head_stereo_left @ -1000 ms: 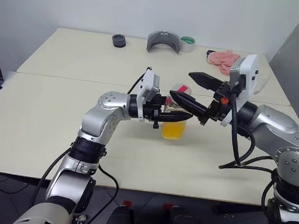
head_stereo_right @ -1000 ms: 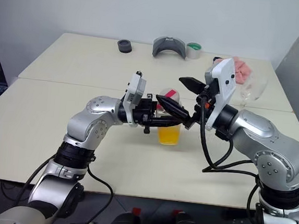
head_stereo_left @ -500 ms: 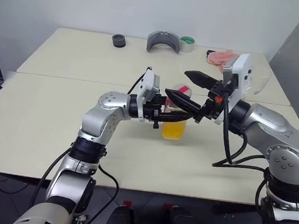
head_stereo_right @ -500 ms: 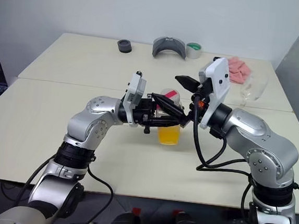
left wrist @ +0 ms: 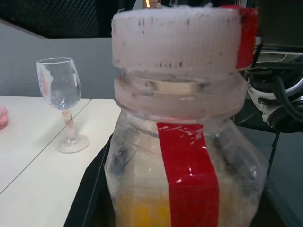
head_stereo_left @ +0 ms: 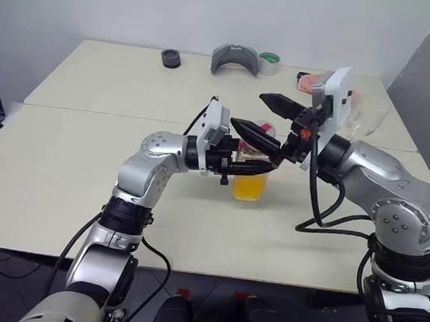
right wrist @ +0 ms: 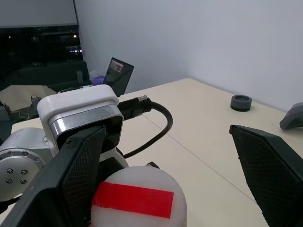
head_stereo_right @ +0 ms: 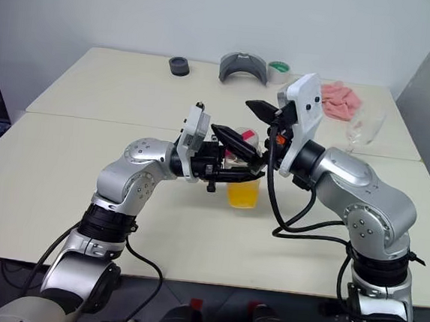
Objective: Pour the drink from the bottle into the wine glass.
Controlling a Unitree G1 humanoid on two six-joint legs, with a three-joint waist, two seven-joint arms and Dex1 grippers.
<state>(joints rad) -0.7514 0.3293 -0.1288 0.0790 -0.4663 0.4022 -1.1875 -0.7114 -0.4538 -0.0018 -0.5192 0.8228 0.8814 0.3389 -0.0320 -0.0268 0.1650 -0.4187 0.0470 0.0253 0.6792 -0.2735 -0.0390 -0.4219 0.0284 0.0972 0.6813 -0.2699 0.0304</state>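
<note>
The squarish clear plastic bottle [head_stereo_left: 250, 181], ribbed white cap [left wrist: 182, 35] upward and orange drink [head_stereo_left: 249, 186] low inside, was clamped upright above the table [head_stereo_left: 63, 170] by the left gripper [head_stereo_left: 254, 163]. The right gripper [head_stereo_left: 265, 117] was spread wide around the cap, nothing held. The rounded, thin-stemmed wine glass [left wrist: 63, 103] was seen standing well apart.

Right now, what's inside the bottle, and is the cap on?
The bottle holds orange-yellow drink in its lower part. The white cap with its red strip is on. Claw fingers cover the bottle's middle, so the exact fill level is hidden.

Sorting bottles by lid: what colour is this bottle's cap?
White with a red strip across it; the cap shows largest in the left wrist view.
</note>
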